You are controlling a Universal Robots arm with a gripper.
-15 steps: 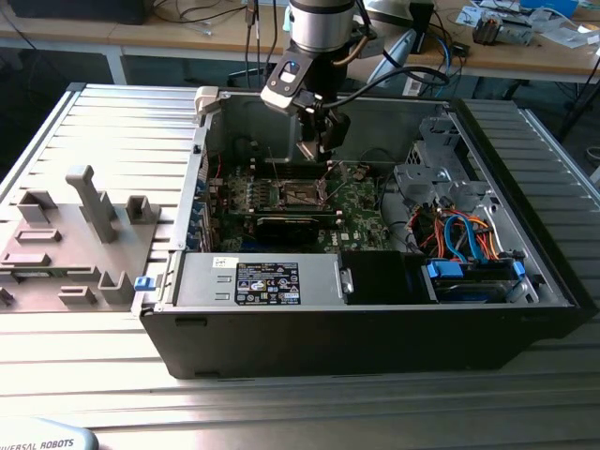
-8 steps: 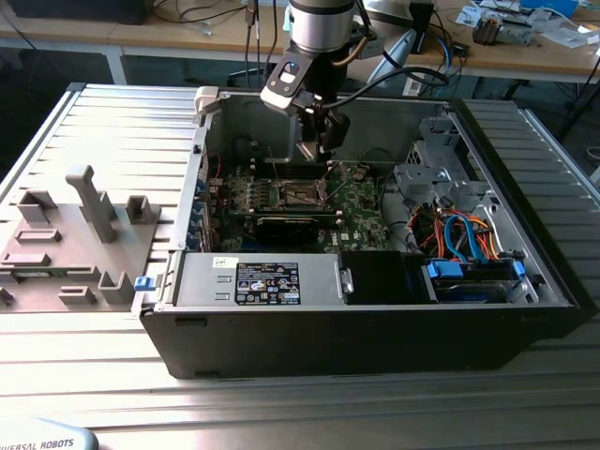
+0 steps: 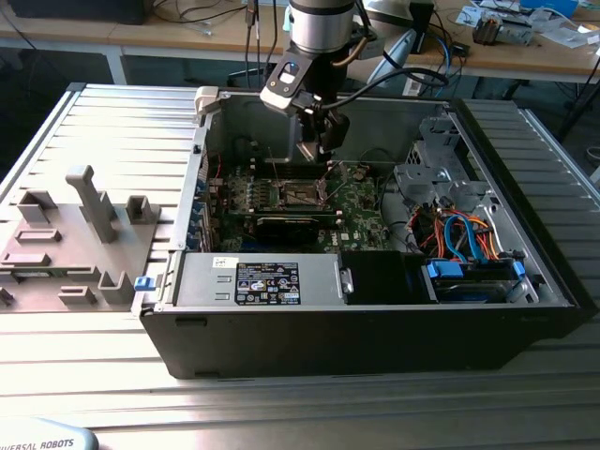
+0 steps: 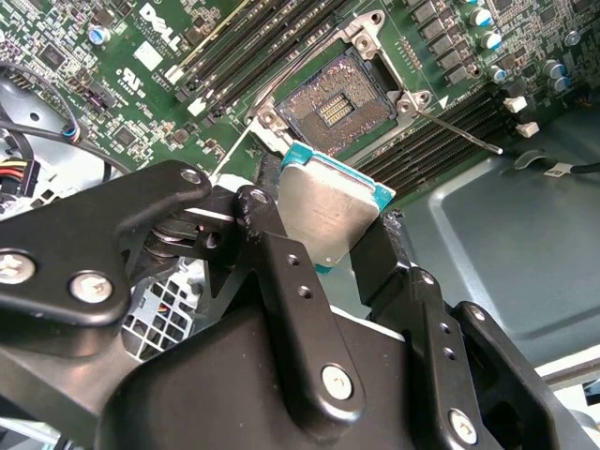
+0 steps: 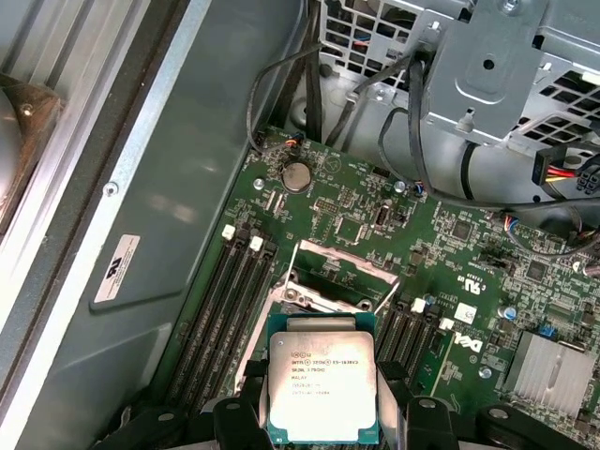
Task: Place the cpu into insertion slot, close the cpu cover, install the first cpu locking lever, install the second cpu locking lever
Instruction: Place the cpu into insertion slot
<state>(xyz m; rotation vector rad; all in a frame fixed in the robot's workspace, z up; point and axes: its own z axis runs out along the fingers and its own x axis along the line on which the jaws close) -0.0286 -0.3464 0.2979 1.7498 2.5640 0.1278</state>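
My gripper (image 4: 323, 225) is shut on the cpu (image 4: 330, 208), a flat square chip with a silver-grey top and green edge, pinched by two opposite sides between the black fingers (image 4: 272, 234). It hangs tilted just above the insertion slot (image 4: 336, 101), whose dark square with gold contacts lies bare. In the first wrist view the cpu (image 5: 322, 382) covers most of the slot, and the cpu cover (image 5: 339, 270) stands raised behind it. A thin locking lever (image 4: 464, 131) sticks out loose beside the slot. In the exterior view the gripper (image 3: 323, 155) hovers over the slot (image 3: 302, 195) inside the case.
Memory slots (image 4: 234, 52) flank the socket on both sides. A metal drive cage (image 5: 506, 66) with cables (image 5: 422, 131) stands close by. A long black expansion card (image 3: 291, 223) and the power supply (image 3: 258, 281) lie nearer the case's front wall. A grey fixture tray (image 3: 75, 234) sits at the exterior view's left.
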